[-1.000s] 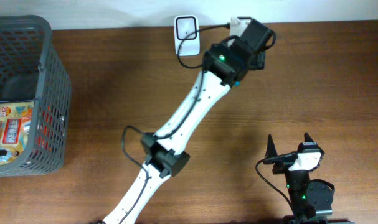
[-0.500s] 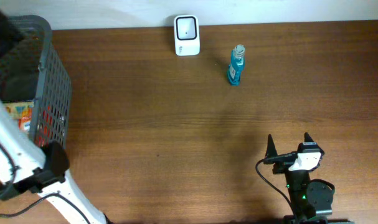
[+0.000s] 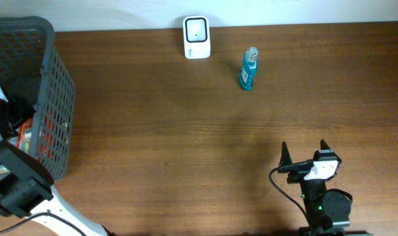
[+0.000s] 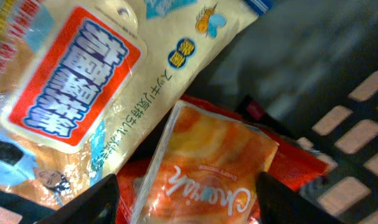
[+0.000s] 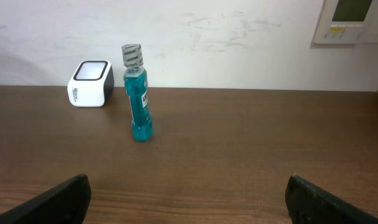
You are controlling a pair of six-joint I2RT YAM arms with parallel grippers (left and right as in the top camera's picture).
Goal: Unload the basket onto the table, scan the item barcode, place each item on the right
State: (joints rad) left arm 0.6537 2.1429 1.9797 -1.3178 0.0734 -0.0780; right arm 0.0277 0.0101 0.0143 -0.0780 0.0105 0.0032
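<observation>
Two fingertips of the left gripper point(image 4: 189, 200) frame the bottom corners of the left wrist view. They stand apart with one orange packet point(image 4: 207, 162) between them, and you cannot tell whether either tip touches it. Read the packet's long axis as running nearly up and down the frame, its top end leaning right, with the script lettering upside down to you. It lies on one red packet point(image 4: 297, 167) and beside one cream bag point(image 4: 83, 81) at upper left, all inside the grey basket point(image 4: 363, 124).

In the overhead view you find that single basket at the left edge of the table point(image 3: 185, 131), with the left arm point(image 3: 18, 190) reaching in from the lower left corner. At lower right the right gripper point(image 3: 304, 152) sits with its jaws spread wide, holding nothing.

Beyond it, at upper centre, one blue bottle point(image 3: 248, 69) stands upright on the table, grey cap uppermost and long axis vertical. Farthest off, at the table's back edge, one white scanner point(image 3: 197, 37) sits left of the bottle, near it but apart.
</observation>
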